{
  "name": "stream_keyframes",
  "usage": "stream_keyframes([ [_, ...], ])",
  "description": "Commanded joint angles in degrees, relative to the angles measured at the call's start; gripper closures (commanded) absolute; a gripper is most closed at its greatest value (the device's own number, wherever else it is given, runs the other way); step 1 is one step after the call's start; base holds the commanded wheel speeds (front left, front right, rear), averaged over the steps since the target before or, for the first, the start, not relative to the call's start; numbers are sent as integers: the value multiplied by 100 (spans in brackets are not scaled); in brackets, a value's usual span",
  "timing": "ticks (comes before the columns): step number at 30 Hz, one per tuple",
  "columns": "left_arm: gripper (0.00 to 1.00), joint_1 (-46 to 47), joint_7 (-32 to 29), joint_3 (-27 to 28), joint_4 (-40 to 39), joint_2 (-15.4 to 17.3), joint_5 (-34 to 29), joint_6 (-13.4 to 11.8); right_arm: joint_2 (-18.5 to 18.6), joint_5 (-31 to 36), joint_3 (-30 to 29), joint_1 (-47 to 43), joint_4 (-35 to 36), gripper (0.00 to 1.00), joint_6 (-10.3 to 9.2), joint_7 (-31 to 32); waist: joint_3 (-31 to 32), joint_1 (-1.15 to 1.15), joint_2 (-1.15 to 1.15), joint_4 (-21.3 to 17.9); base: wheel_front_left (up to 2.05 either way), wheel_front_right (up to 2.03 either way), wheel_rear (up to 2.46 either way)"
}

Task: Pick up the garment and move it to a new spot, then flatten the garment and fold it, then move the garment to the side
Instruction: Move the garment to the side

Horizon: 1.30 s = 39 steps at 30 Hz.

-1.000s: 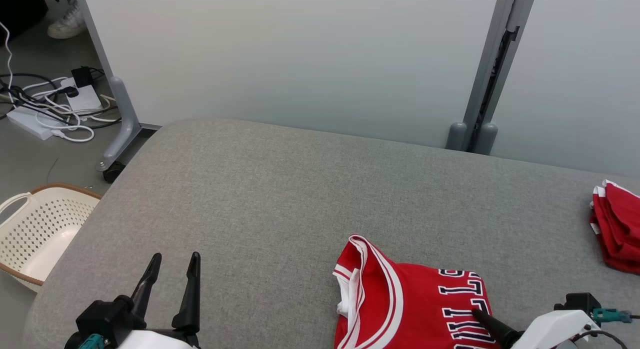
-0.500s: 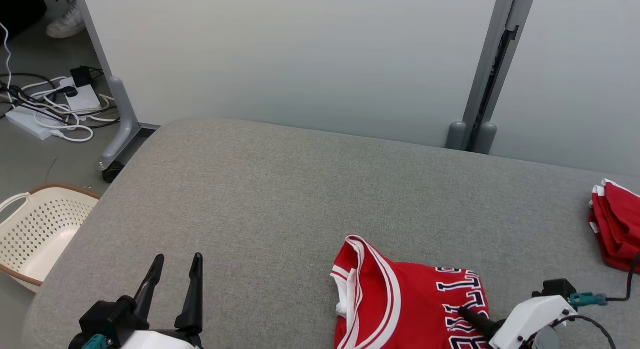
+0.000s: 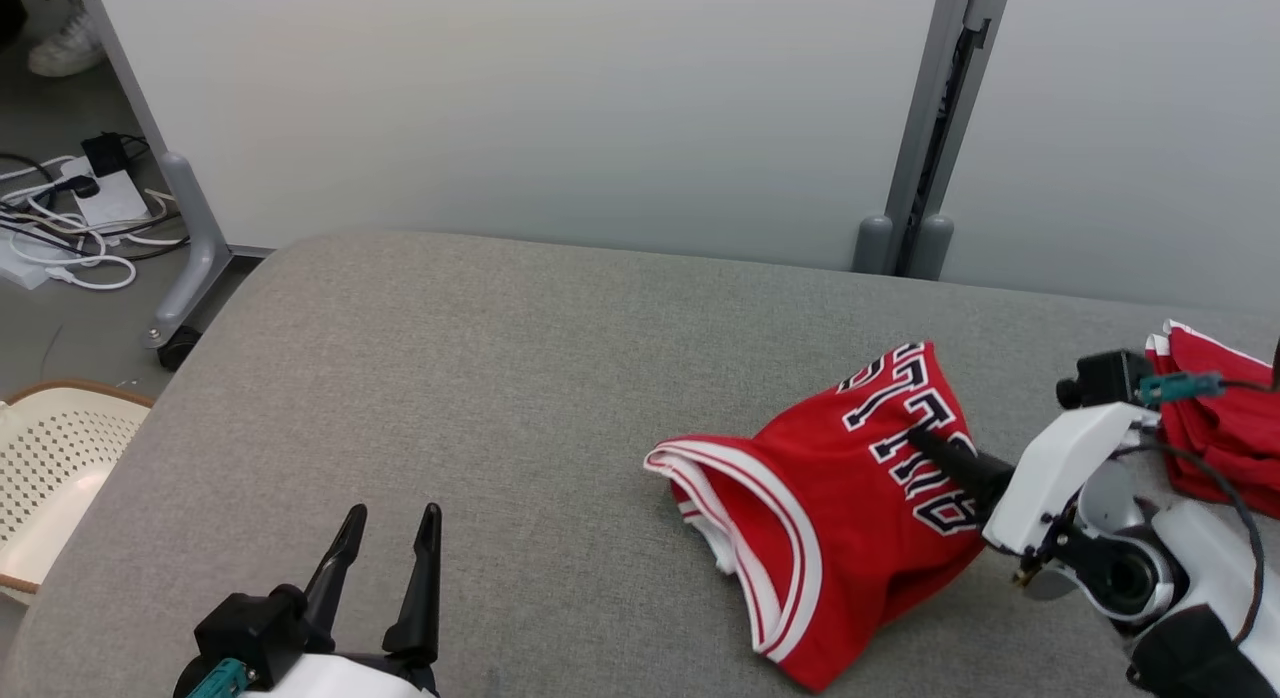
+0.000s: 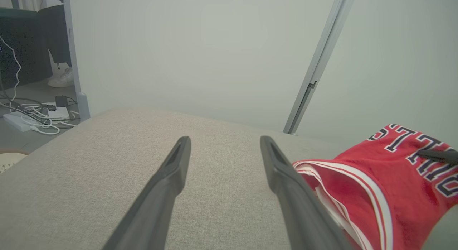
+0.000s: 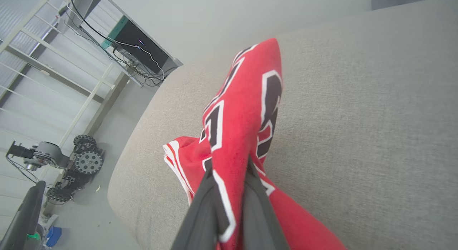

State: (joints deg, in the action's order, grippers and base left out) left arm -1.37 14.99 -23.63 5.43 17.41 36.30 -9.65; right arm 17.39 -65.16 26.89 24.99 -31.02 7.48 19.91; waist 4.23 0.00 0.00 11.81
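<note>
1. Head view: a red basketball jersey (image 3: 850,518) with white trim and dark lettering sits right of centre on the grey fabric tabletop (image 3: 500,378). Its lettered part is pulled up into a peak and its armhole edge trails on the surface.
2. The right end effector (image 3: 925,443) is pinching a fold of that lettered cloth, its two fingers pressed together with red fabric between them (the right wrist view shows this best).
3. The left end effector (image 3: 393,513) hangs low at the near left with its fingers spread and nothing in them, well apart from the jersey.
4. This looks like a carry step, with the garment lifted by one pinch to be set down elsewhere.
5. To do it well, keep the pinch firm, because only a thin fold is caught and it could slip.
6. Raise the jersey enough that the trailing edge clears the tabletop, since the rough cloth surface would likely drag and bunch it.
7. Travel slowly and lay the low edge down first.
8. Steer clear of the pile of red garments (image 3: 1215,418) at the far right, which lies just beyond the right arm.
9. Count: one jersey held, one red pile (how many pieces are in it I cannot tell) and two end effectors.
10. There is also one laundry basket (image 3: 50,458) on the floor at left.
</note>
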Motion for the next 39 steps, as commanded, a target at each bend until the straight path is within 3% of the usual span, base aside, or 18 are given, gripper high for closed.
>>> stream_keyframes([
  [1, 0, 150, 25, -22, 21, -14, -46, 45, 167, 54, 94, 220, 22, 100, 4, 40, -99, 0, 0, -66, 0, 0, 0],
  [8, 0, 374, 25, -122, 111, -178, -140, 108, 730, -53, 405, 1131, -5, 100, 4, 283, -527, 0, 0, -191, 0, 0, 0],
  [19, 0, 799, 25, -104, 181, -436, -413, 180, 1721, -275, 234, 2091, -186, 100, 3, 136, -1431, 0, 0, -391, 0, 0, 0],
  [31, 0, 1077, 21, -93, 248, -400, -567, 239, 2297, -614, 59, 2455, -356, 100, 4, -325, -1841, 0, 0, -645, 0, 0, 0],
  [39, 0, 1244, -65, -121, 110, -328, -640, 147, 2737, -615, 81, 2746, -770, 100, 3, -397, -2197, 0, 0, -685, 0, 0, 0],
])
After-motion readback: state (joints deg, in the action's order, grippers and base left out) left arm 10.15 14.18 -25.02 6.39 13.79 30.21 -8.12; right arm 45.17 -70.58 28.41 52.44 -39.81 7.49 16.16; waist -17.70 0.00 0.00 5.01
